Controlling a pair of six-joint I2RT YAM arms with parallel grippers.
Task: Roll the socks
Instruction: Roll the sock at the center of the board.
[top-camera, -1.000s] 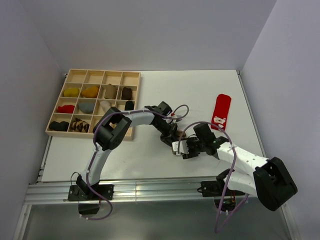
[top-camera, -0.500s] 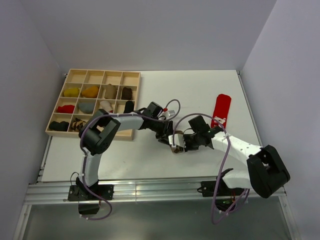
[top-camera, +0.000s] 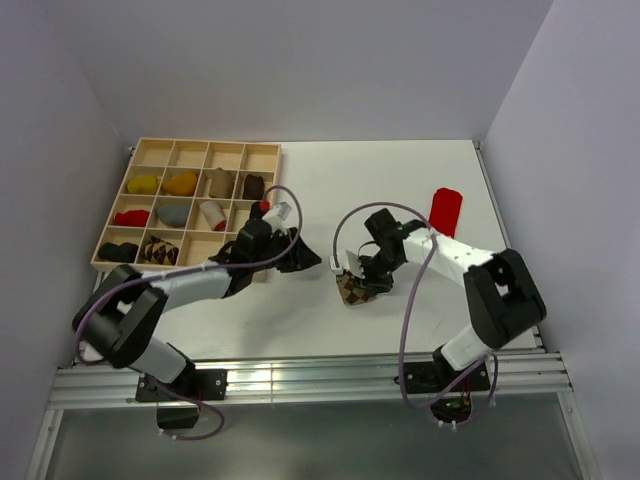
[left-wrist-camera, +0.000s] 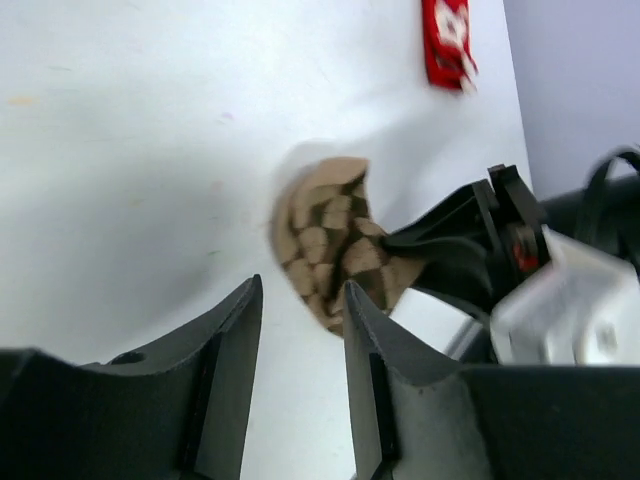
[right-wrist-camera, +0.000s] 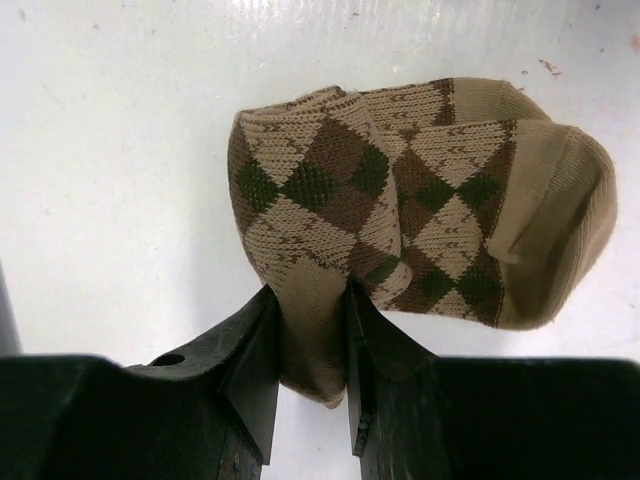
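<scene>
A partly rolled brown-and-tan argyle sock (top-camera: 351, 289) (right-wrist-camera: 400, 190) lies on the white table, in front of the middle. My right gripper (top-camera: 362, 276) (right-wrist-camera: 310, 300) is shut on the sock's plain tan end, and the fabric is squeezed between its fingers. My left gripper (top-camera: 306, 260) (left-wrist-camera: 300, 295) hangs open a short way to the left of the argyle sock (left-wrist-camera: 335, 245), with only bare table between its fingers. A red sock with white marks (top-camera: 445, 208) (left-wrist-camera: 445, 40) lies flat at the right, behind the right arm, which covers part of it.
A wooden tray (top-camera: 268, 160) with many compartments stands at the back left, holding several small sock bundles in yellow, orange, grey, red and dark colours. White walls close in the table on the left, the back and the right.
My left gripper opened and drew back to the left, away from the argyle sock. My right gripper closed on the sock's tan end.
</scene>
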